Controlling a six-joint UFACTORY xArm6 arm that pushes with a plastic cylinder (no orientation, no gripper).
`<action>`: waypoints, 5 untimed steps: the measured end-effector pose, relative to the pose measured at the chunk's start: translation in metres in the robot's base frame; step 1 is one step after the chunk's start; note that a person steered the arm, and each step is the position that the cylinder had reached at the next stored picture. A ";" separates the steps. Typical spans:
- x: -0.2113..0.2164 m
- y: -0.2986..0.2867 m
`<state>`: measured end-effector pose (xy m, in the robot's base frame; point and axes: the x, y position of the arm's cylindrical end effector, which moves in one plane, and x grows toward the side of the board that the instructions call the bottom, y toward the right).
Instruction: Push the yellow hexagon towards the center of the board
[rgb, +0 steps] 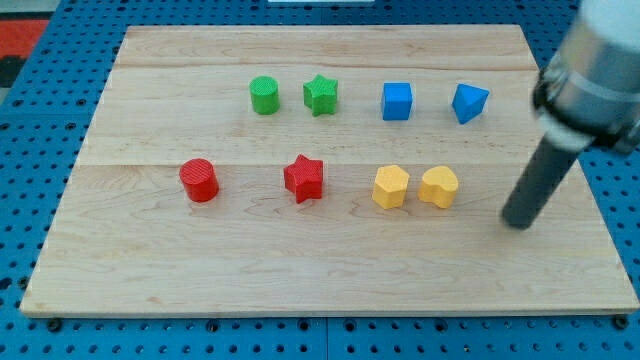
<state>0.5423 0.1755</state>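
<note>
My tip (518, 222) (no hand here) sits right of the light, rigid yellow hexagon (390, 187); I'd push its right face.

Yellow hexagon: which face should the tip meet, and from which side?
Judging by the layout, its right face: board centre lies to the yellow hexagon's left. The yellow heart sits close against that side, and my tip is further right, so approach is tight.
</note>
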 end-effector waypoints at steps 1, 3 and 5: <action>-0.009 -0.037; -0.024 -0.028; -0.036 -0.085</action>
<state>0.5063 0.0906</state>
